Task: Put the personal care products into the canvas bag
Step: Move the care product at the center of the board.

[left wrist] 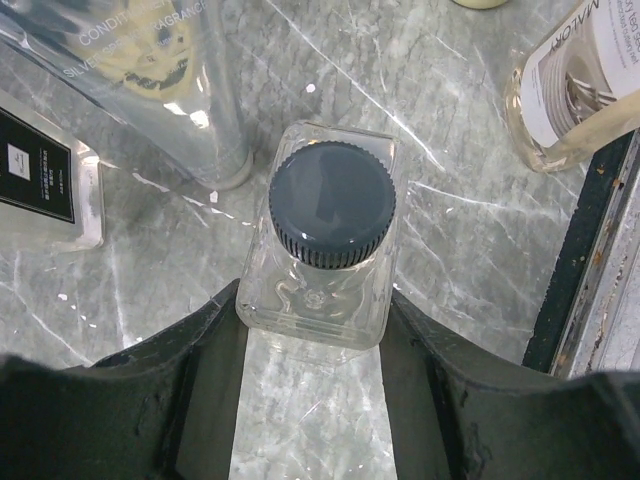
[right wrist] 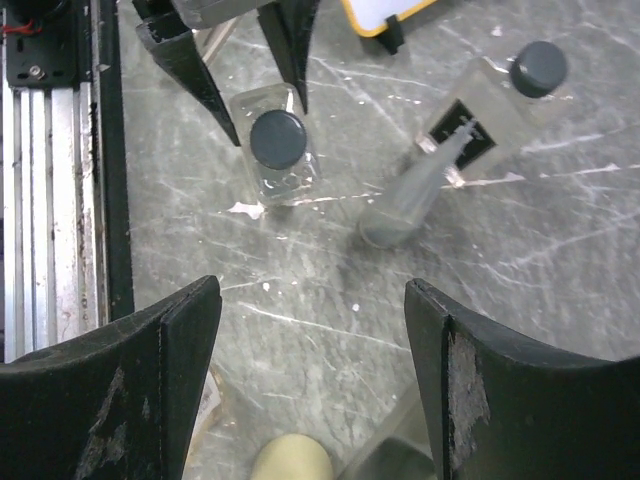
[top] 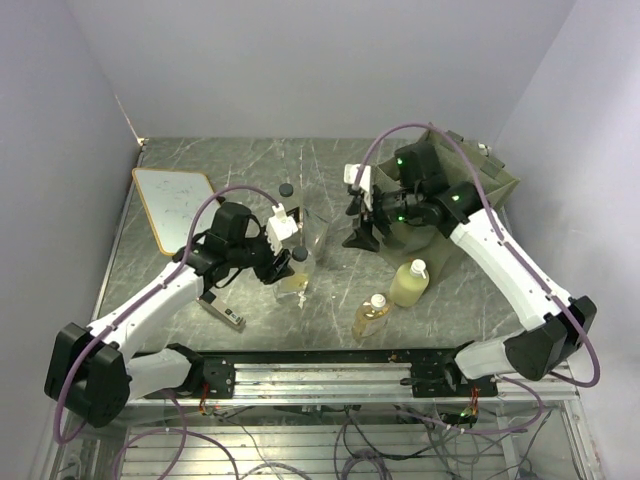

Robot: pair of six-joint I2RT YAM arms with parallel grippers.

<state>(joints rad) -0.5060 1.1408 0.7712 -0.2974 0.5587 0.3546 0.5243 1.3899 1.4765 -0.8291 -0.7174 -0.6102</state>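
Snugly, left fingers (left wrist: 195,370) flanking clear bottle (left wrist: 318,305).

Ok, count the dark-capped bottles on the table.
2. The near bottle stands between the left gripper's fingers; the far bottle stands just beyond it, nearer the whiteboard. Others could be hidden inside the canvas bag.

Even overhead light; tabletop glare; sharp focus
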